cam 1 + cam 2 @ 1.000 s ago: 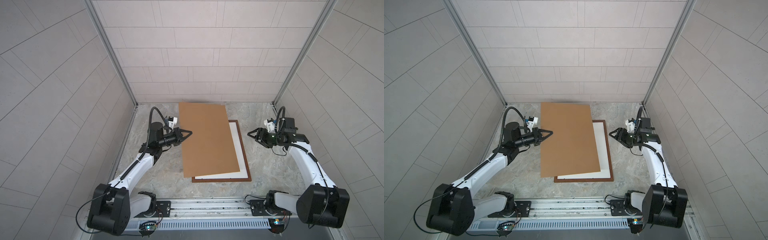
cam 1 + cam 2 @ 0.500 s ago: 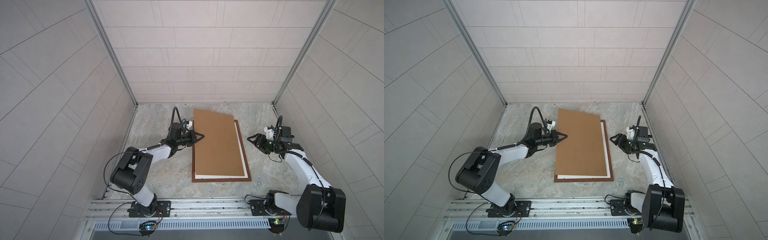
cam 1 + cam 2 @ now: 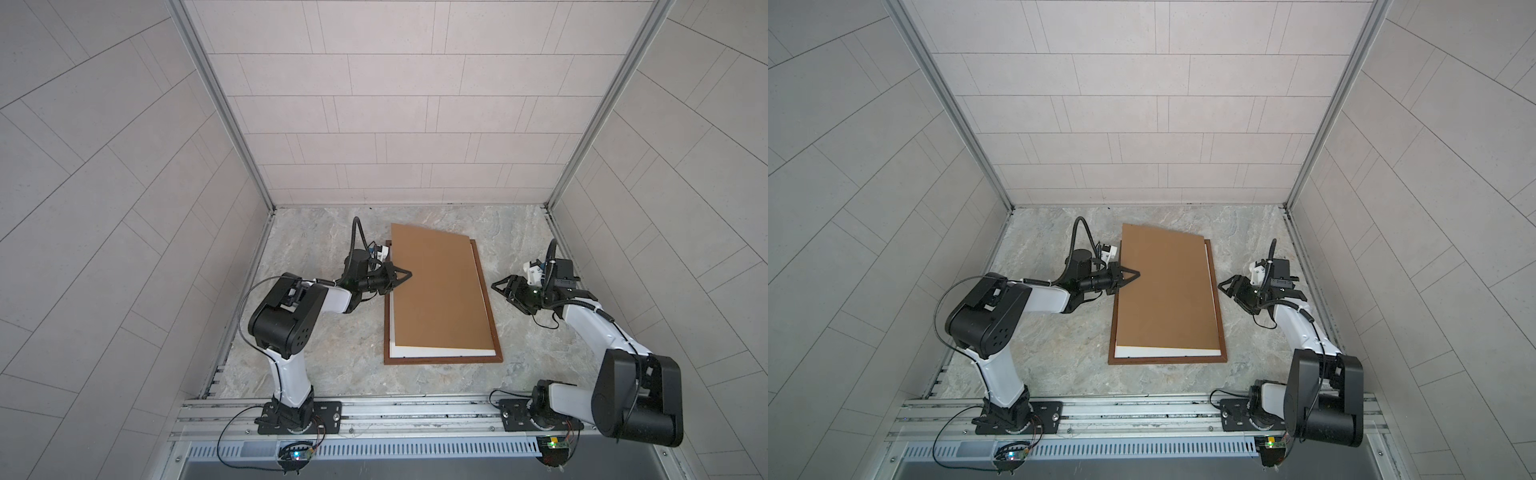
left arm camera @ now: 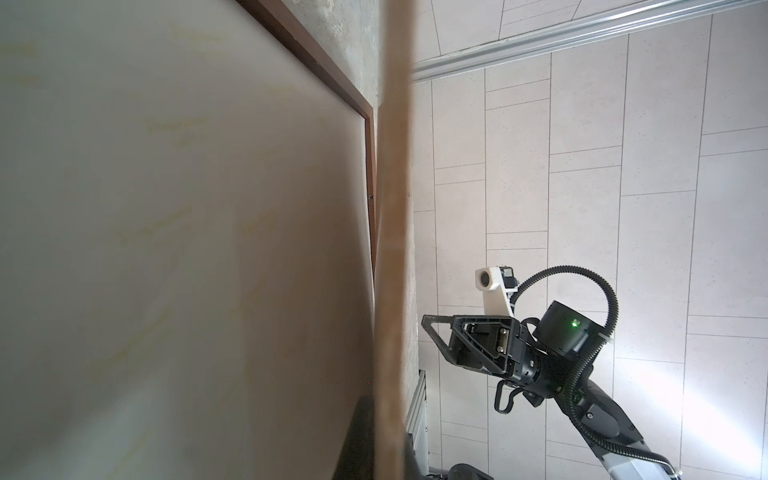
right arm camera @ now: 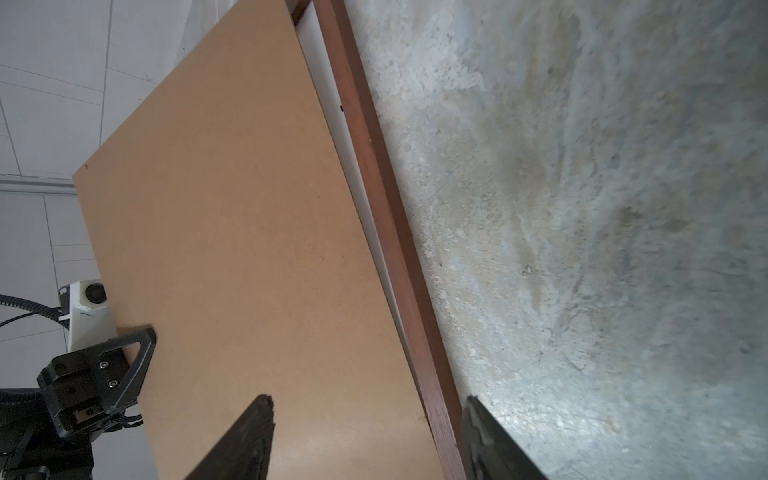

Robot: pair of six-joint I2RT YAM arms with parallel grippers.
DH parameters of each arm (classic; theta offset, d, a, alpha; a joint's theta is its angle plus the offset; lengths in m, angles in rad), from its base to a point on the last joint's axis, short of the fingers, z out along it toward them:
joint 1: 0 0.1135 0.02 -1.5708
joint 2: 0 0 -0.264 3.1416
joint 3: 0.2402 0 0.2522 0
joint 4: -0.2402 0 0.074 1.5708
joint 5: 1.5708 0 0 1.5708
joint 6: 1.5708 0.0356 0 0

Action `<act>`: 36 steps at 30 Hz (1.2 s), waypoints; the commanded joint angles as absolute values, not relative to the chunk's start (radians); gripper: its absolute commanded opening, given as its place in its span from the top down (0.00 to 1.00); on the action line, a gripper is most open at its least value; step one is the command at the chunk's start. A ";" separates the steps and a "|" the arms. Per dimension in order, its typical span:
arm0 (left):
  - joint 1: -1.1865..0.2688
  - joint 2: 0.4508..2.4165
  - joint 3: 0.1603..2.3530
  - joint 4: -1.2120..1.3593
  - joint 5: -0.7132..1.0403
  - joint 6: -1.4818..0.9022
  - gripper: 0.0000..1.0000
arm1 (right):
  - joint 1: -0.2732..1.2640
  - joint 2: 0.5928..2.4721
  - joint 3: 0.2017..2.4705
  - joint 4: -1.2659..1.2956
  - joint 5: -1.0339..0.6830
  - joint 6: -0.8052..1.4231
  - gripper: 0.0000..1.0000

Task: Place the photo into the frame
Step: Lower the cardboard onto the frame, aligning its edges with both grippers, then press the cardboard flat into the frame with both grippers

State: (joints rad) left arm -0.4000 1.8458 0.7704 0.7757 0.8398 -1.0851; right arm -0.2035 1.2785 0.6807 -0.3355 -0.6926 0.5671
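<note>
1. The frame [image 3: 440,360] lies flat on the table [image 3: 332,353], its long sides running away from the robot.
2. The photo [image 4: 166,249] lies inside the frame with its plain white back up. Faint marks show through the sheet in the left wrist view, and in both top views only narrow white strips show along the near and right sides, and in the top left view along the left side too.
3. The backing board [image 3: 440,291] covers most of the photo and is tilted. Its right edge rests low beside the frame's right rail and its left edge is raised.
4. The left gripper [image 3: 405,274] pinches the board's raised left edge, with one finger on the upper face.
5. The right gripper [image 3: 505,293] hangs just beside the frame's right rail with its jaws spread and nothing between them.
6. Step in hand, as judged: the photo appears to be seated already, and the board is being laid over it to close the back.
7. Next move, as judged: the left edge must come down so that the board drops inside all four rails. Its far left corner appears to overhang the frame, so a small shift toward the robot and squaring against the right rail seem needed before release. The free right gripper could steady that edge.
</note>
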 commanded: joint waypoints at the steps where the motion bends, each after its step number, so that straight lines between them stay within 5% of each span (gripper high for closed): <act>1: -0.408 1.855 0.794 0.868 0.863 -1.049 1.00 | -0.206 1.322 0.685 -0.329 -0.721 0.515 0.33; 15: -0.408 1.937 0.798 0.769 0.856 -0.949 0.99 | -0.185 1.401 0.693 -0.338 -0.732 0.466 0.34; 29: -0.408 1.921 0.851 0.435 0.787 -0.749 0.79 | -0.128 1.473 0.673 -0.281 -0.725 0.482 0.34; 36: -0.408 1.932 0.928 0.218 0.805 -0.632 0.99 | -0.129 1.476 0.669 -0.263 -0.729 0.490 0.35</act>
